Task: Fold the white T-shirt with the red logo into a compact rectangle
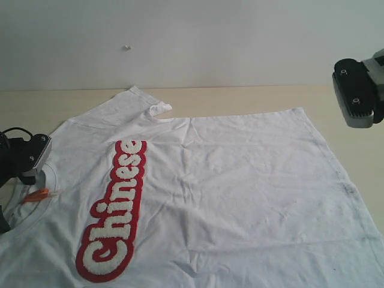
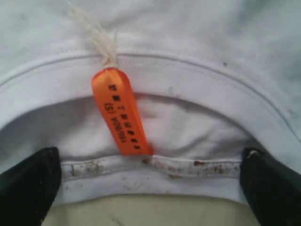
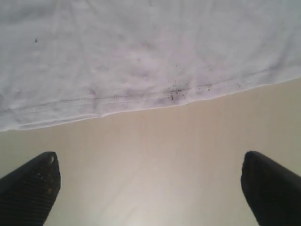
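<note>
The white T-shirt (image 1: 240, 180) lies spread flat on the table, its collar at the left and its hem at the right. The red logo (image 1: 117, 210) runs as a long band across the chest. My left gripper (image 2: 150, 188) hangs open low over the back of the ribbed collar (image 2: 155, 174), with the orange neck tag (image 2: 121, 110) just beyond it; nothing is held. My right gripper (image 3: 150, 188) is open over bare table (image 3: 155, 160), short of the stitched hem (image 3: 141, 96). In the exterior view the right arm (image 1: 358, 90) hovers to the right of the shirt's far right corner.
The shirt covers most of the light wooden table (image 1: 252, 99), which ends at a pale wall (image 1: 192, 42) behind. A short sleeve (image 1: 144, 102) points toward the wall with its tip curled. Bare wood shows right of the hem (image 1: 366, 168).
</note>
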Motion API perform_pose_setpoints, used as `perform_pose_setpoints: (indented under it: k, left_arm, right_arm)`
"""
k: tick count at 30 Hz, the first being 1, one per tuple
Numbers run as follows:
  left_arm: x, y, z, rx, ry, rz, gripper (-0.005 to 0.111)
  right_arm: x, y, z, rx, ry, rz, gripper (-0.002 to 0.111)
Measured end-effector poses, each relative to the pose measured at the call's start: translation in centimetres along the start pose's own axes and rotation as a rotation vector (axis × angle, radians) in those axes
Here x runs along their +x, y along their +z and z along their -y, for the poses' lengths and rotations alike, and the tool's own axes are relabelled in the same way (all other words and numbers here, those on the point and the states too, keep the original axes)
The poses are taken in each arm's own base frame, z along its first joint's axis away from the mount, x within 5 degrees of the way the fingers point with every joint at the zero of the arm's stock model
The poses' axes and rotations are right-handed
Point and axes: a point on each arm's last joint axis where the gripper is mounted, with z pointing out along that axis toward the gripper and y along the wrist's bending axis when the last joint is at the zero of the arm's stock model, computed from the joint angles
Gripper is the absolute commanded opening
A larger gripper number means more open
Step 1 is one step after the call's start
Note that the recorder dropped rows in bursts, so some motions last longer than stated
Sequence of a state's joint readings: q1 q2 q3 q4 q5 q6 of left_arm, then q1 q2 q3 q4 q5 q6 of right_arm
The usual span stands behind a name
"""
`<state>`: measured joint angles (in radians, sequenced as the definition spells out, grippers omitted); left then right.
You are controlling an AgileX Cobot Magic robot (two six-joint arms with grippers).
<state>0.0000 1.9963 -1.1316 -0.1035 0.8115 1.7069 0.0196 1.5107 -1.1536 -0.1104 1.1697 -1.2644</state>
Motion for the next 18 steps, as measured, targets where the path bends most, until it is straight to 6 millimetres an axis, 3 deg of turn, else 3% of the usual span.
perform_pose_setpoints:
  k: [8,18]
  left_arm:
    - [0.0,0.0,0.0,0.0,0.0,0.0,0.104]
    - [0.0,0.0,0.0,0.0,-0.001,0.001,0.104]
  right_arm:
    - [0.9,3.0,3.9,-0.088,-0.002,0.065,0.105]
    - [0.3,9.0,7.0,-0.107,-0.072,0.027,0.105]
